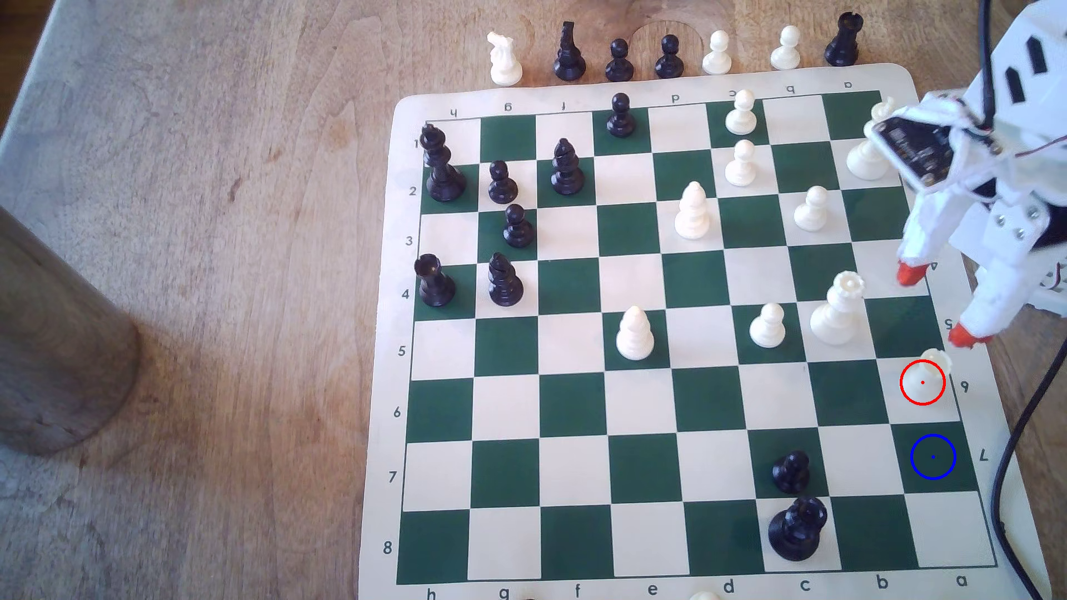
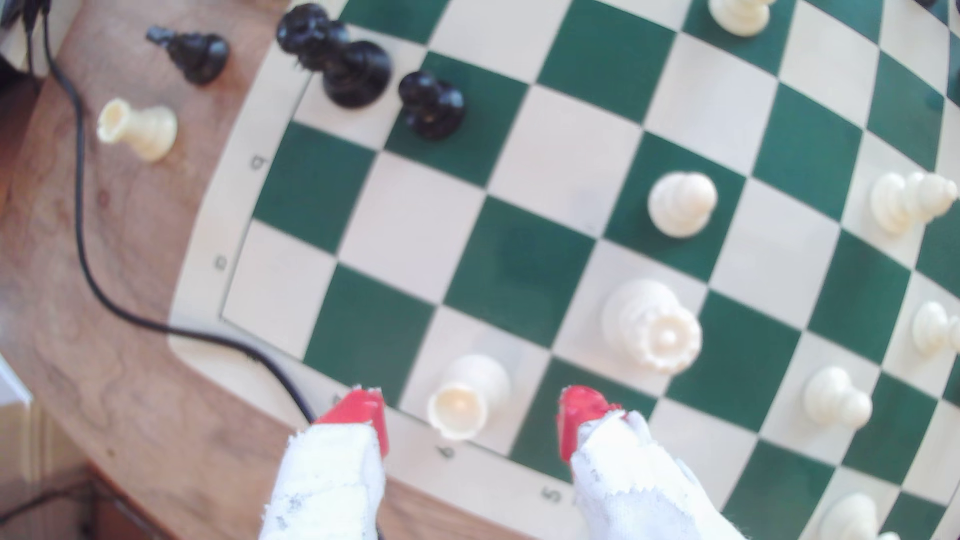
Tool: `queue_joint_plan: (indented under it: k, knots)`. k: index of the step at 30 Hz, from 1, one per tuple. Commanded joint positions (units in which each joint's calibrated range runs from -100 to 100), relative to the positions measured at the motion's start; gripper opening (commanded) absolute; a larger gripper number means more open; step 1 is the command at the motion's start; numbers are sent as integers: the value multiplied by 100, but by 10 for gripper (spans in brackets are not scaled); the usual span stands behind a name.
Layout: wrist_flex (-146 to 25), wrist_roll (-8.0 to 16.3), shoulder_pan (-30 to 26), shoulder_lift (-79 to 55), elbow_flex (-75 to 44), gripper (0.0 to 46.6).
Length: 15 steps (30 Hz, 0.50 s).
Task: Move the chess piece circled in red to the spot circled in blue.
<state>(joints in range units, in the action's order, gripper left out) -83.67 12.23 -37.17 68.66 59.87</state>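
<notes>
While the chess piece [image 2: 467,397] stands on its cream square, the gripper [image 2: 472,415] hangs wide open, empty.

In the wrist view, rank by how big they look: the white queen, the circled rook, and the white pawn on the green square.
1. White queen
2. Rook
3. White pawn, close to the rook; camera distance differs, so that order is unsure.

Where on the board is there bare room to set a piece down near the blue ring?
The blue-ringed dark green square is bare, as are the corner squares between it and the two black pieces. It is crowded above: the short cream rook-like piece, the tall white crowned queen, the open red-tipped gripper.
</notes>
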Motion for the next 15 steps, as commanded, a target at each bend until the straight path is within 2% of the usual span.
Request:
queue_joint_plan:
  k: [1, 5, 9, 15]
  knots:
    - [209, -10, -237, 44, 205, 188]
    - [201, -5, -519, -7, 332, 203]
    - [480, 10, -816, -585, 341, 196]
    - [1086, 29, -863, -916, 785, 191]
